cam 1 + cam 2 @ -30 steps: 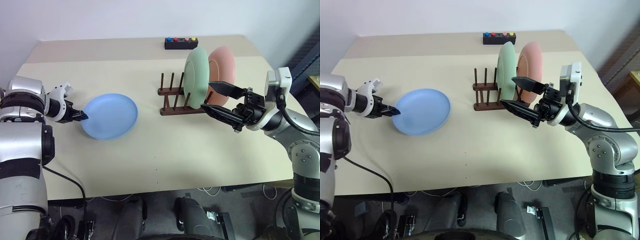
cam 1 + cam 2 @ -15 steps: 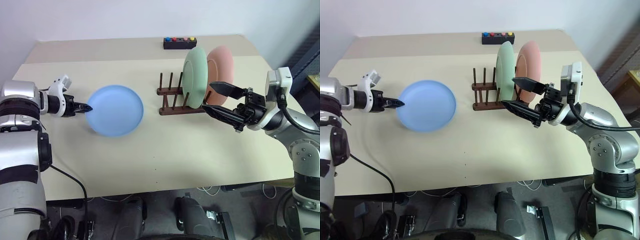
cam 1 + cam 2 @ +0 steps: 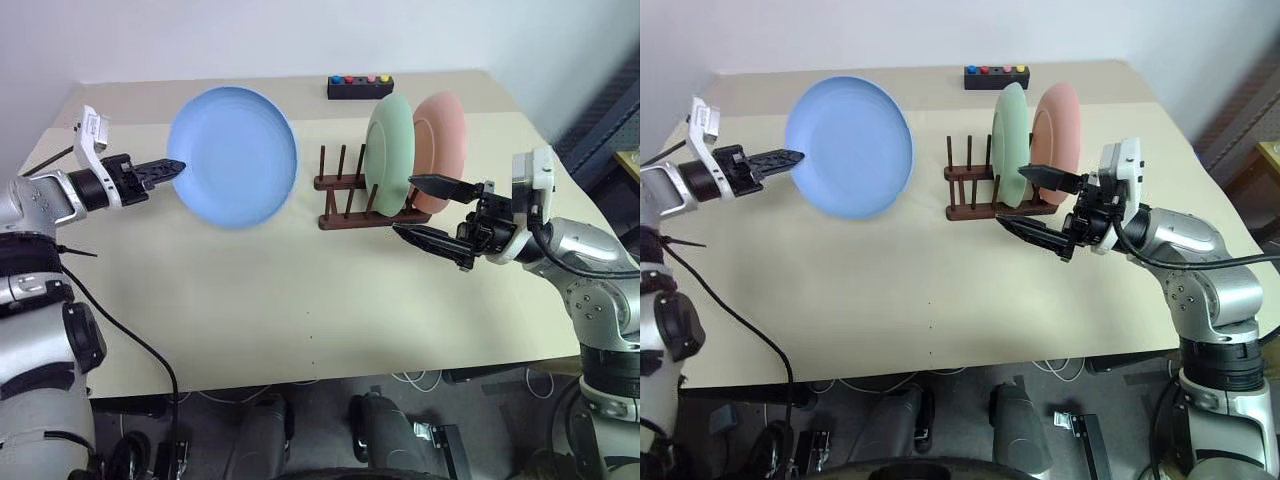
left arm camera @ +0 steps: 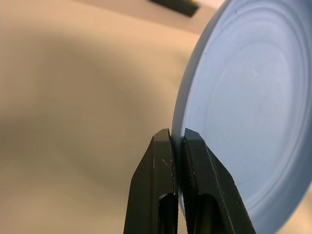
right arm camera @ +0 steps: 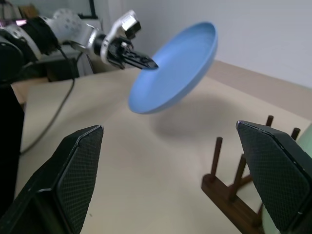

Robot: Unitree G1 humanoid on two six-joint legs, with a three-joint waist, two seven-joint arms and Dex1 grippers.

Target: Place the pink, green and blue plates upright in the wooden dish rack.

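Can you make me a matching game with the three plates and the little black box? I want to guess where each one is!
Things:
1. blue plate
2. green plate
3. pink plate
4. black box with coloured buttons

Places:
A. at the far edge of the table
B. upright at the end of the wooden dish rack, nearest the right gripper
C. lifted off the table, its rim pinched by the left gripper
D. upright in the rack, beside the free pegs

Pairs: 1-C, 2-D, 3-B, 4-A
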